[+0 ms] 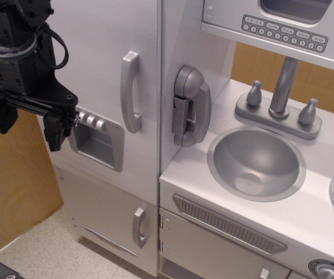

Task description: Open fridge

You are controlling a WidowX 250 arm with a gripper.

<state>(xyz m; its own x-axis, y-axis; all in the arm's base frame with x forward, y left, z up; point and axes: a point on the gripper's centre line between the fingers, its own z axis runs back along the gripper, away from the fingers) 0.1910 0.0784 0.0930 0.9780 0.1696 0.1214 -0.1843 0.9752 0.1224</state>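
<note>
Fridge [106, 70], white with curved grey handle, door closed; end effector [27, 125] fingers spread.

Open space lies before the fridge [106, 70] handle [130, 92]; the wall phone [191, 106] crowds its right.

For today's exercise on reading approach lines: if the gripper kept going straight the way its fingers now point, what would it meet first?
The gripper points downward beside the fridge door's dispenser panel. Nothing lies below it until the floor; depth is unclear, so it might graze the door.
</note>
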